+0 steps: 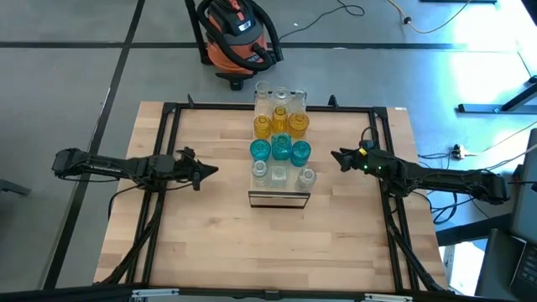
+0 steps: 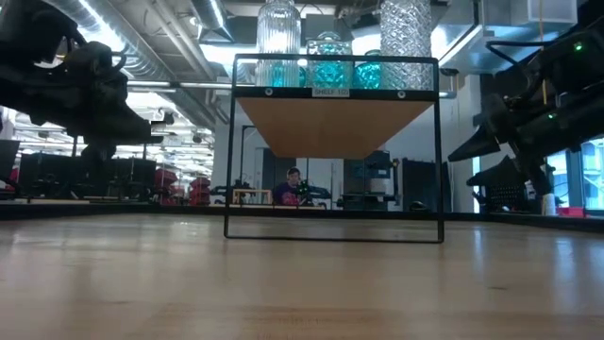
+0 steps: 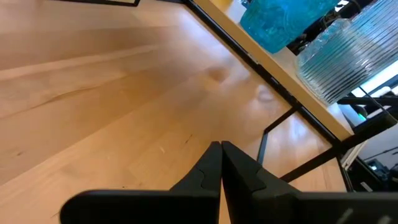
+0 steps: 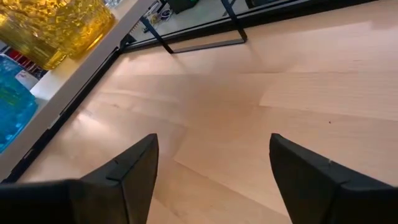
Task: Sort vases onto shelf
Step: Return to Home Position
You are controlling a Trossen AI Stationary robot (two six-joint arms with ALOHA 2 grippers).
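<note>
The shelf (image 1: 279,198) stands mid-table on thin black legs, its wooden underside (image 2: 335,127) showing in the low view. Several vases stand on its top in rows: clear ones (image 1: 280,96) at the far end, then amber (image 1: 279,122), teal (image 1: 281,148) and clear ones (image 1: 279,175) at the near end. My left gripper (image 1: 211,170) hovers left of the shelf, shut and empty (image 3: 221,155). My right gripper (image 1: 339,157) hovers right of the shelf, open and empty (image 4: 214,158).
An orange and black shop vacuum (image 1: 237,33) stands on the floor beyond the table's far edge. Bare tabletop (image 1: 277,252) lies in front of the shelf and on both its sides. A person (image 2: 291,186) shows far off in the room behind.
</note>
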